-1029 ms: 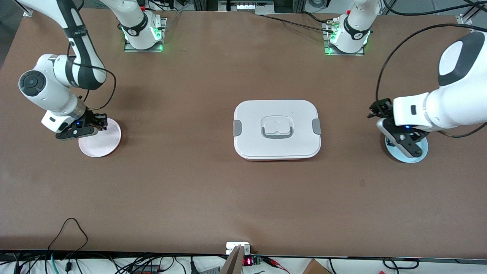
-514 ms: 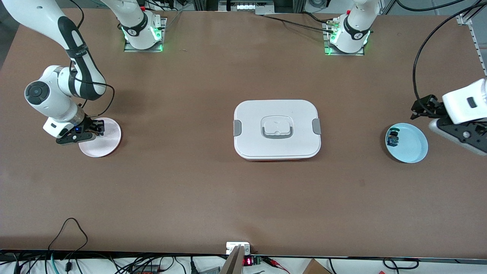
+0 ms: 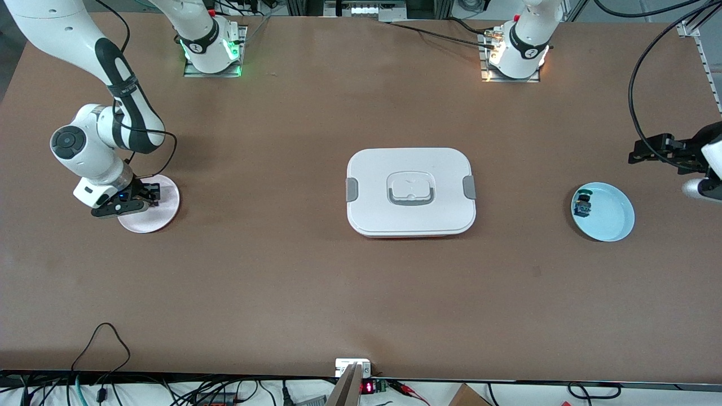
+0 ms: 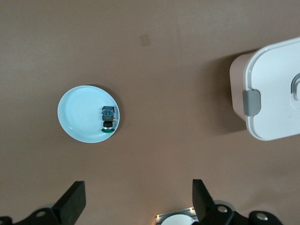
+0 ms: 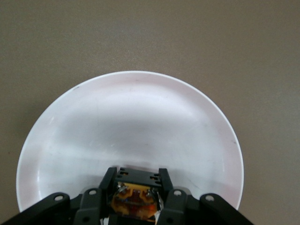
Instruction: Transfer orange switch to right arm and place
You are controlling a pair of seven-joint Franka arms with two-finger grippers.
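My right gripper (image 3: 148, 194) is shut on the orange switch (image 5: 136, 201), a small black body with an orange-yellow block, seen between the fingers in the right wrist view. It holds the switch low over the pink-white plate (image 3: 155, 217), toward the right arm's end of the table. I cannot tell whether the switch touches the plate (image 5: 131, 122). My left gripper (image 4: 137, 192) is open and empty, high above the table. In the front view the left arm's wrist (image 3: 705, 163) is at the picture's edge, beside the light blue plate (image 3: 612, 217).
A switch with a blue block and green top (image 3: 582, 206) lies in the light blue plate, also seen in the left wrist view (image 4: 108, 118). A closed white lunch box (image 3: 410, 192) with grey clips sits mid-table. Cables hang along the table's front edge.
The left arm has lifted off the light blue plate and pulled away toward its end of the table, uncovering the blue switch. The right gripper has shifted slightly over the pink-white plate.
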